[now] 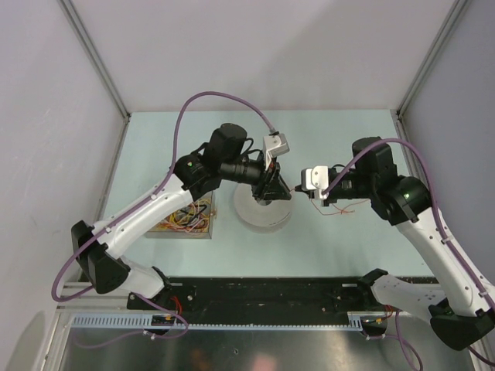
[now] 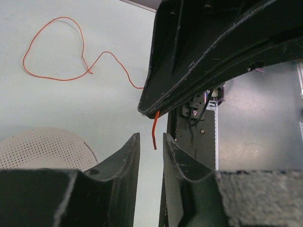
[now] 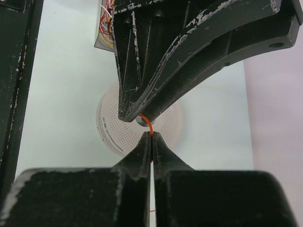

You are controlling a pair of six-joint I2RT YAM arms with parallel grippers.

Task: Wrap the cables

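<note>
Pale table (image 1: 348, 139) — right claw (image 3: 151, 138) pinches a thin orange cable (image 3: 148, 124).

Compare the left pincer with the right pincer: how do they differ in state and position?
The right pincer is shut on the orange cable; the left pincer is open, with the cable's free end showing in its narrow gap. The left pincer hangs over the white spool; the right pincer is beside the spool, above the table. Both are black, two-fingered, and point at each other nearly tip to tip.
</note>
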